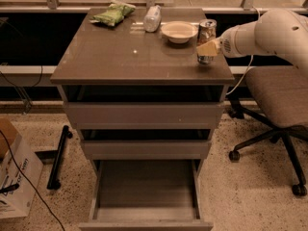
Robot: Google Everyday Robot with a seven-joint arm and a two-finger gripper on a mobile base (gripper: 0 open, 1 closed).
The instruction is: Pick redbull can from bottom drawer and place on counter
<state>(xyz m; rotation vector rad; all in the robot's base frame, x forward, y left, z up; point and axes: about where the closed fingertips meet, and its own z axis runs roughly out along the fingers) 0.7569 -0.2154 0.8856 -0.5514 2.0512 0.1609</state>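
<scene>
Redbull can: the redbull can [208, 30] is standing upright on the counter surface [125, 57], near its 3 o'clock edge.
Gripper: the gripper [208, 47] is reaching in from 3 o'clock on a white arm [269, 30] and is letting go of the redbull can, with a tan finger lying across the can's lower half.
Bottom drawer: the bottom drawer [144, 186] is sitting pulled out at 6 o'clock, showing its grey floor.
Other items: a white bowl [179, 31] is sitting just beside the can at its 10 o'clock. A clear bottle [152, 18] is lying at 12 o'clock, and a green snack bag [113, 14] at 11 o'clock.
Surroundings: an office chair [279, 95] is standing at the cabinet's 3 o'clock.
</scene>
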